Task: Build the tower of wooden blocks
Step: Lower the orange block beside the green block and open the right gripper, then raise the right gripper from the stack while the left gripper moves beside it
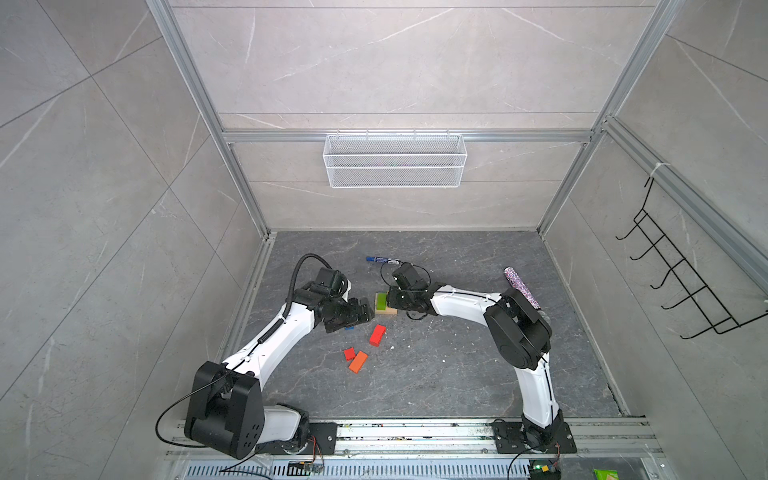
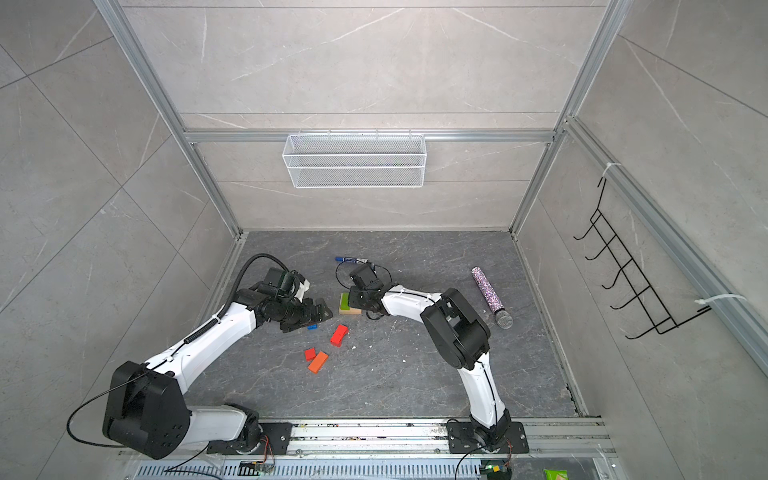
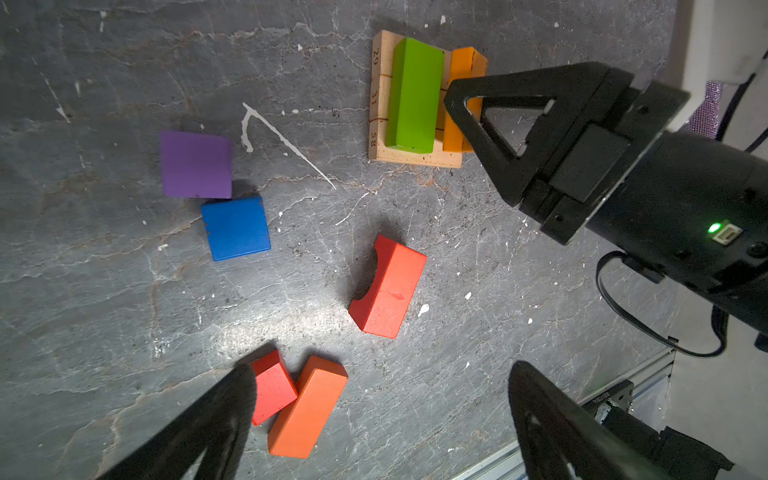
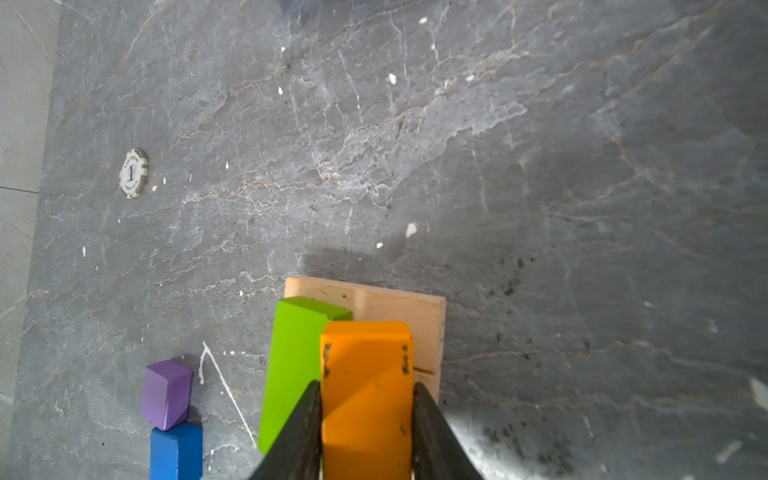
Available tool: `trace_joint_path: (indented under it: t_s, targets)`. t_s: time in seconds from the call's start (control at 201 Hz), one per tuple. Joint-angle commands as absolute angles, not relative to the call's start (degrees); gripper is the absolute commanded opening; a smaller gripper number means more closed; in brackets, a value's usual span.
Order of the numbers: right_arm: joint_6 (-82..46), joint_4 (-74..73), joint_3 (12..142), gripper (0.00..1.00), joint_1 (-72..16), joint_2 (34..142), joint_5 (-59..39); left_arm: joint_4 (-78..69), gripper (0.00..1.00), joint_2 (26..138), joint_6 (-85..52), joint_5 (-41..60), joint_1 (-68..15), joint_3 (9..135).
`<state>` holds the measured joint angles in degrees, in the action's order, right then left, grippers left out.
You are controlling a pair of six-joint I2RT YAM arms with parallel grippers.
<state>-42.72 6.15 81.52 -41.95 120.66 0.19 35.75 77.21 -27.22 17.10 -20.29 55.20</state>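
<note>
Pinching an orange block [image 4: 365,395] by its 2 long sides, the right jaws hold it at the tower [image 1: 383,304], which stands near the middle of the counter [image 1: 457,374], slightly toward the far edge.

Tower, current state:
- Base: 3 tan blocks [image 3: 380,95] laid side by side, touching.
- On the base: 1 green block [image 3: 415,91] lying flat across all 3 tan blocks.
- The orange block sits parallel to the green block and just beside it. Whether it rests on the tan blocks cannot be told.

The left jaws are spread wide and grip nothing. They hang above the loose blocks, between the tower and the left edge of the counter.

Loose blocks, all lying on the counter to the left of the tower or between it and the near edge:
- 1 purple cube [image 3: 196,164] and 1 blue cube [image 3: 236,228], touching.
- 1 red block [image 3: 388,286] with an arched notch in 1 side, standing apart from the others.
- 1 small red block [image 3: 272,386] touching 1 loose orange block [image 3: 307,407].

Other items: a blue marker [image 1: 380,260] lies toward the far edge, a glittery microphone [image 2: 490,297] lies toward the right edge, and a poker chip [image 4: 133,173] lies on the counter.
</note>
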Motion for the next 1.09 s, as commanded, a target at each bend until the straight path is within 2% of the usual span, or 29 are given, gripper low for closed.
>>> trace_joint_path:
  t_s: [0.0,0.483,0.717,0.926,1.026,1.085]
  targets:
    - [-43.73,5.63,80.55,0.08,-41.75,120.15,-0.01,36.23,0.97,77.17,-25.84,18.54,-20.11,55.65]
    - [-43.34,5.39,80.78,0.11,-41.8,119.8,-0.38,36.04,0.96,77.48,-26.14,18.39,-20.15,55.57]
    - [-40.88,5.62,78.92,0.15,-41.75,115.66,1.31,36.15,0.97,80.55,-26.82,17.1,-20.13,57.07]
    - [-38.29,5.44,76.54,0.22,-41.75,112.36,1.31,36.97,0.97,84.47,-26.3,13.12,-20.13,60.42]
    - [-37.41,6.25,74.97,0.28,-41.62,110.83,2.5,37.85,0.98,86.69,-25.63,10.24,-20.13,62.64]
    - [-37.38,7.31,74.03,0.36,-41.41,109.78,3.79,38.07,1.0,88.08,-24.87,8.47,-20.13,63.9]
